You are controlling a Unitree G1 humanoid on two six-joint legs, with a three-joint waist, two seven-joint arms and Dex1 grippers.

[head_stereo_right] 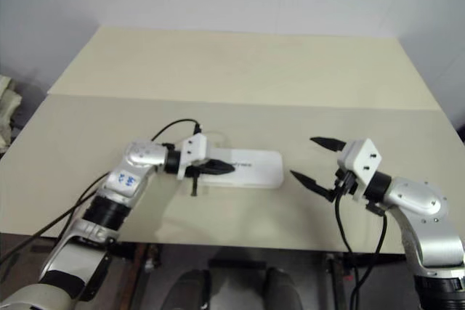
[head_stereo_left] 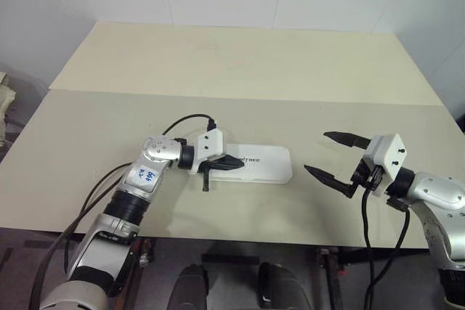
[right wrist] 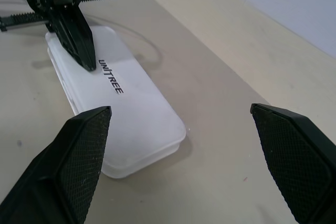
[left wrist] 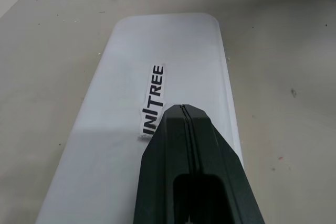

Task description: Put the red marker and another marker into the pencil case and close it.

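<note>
I have the left gripper [head_stereo_left: 231,165] with its fingers pressed together, tip over the lid of the white pencil case [head_stereo_left: 265,165], near the UNITREE lettering [left wrist: 153,99]. The case lies flat on the table [head_stereo_left: 240,70] with its lid down. I judge that if I push off-centre, the smooth case can slide or the lid may not latch. The right gripper [head_stereo_left: 333,155] stands wide and holds nothing, just beside the case's far end. What is inside I cannot tell (the lid hides it).
</note>
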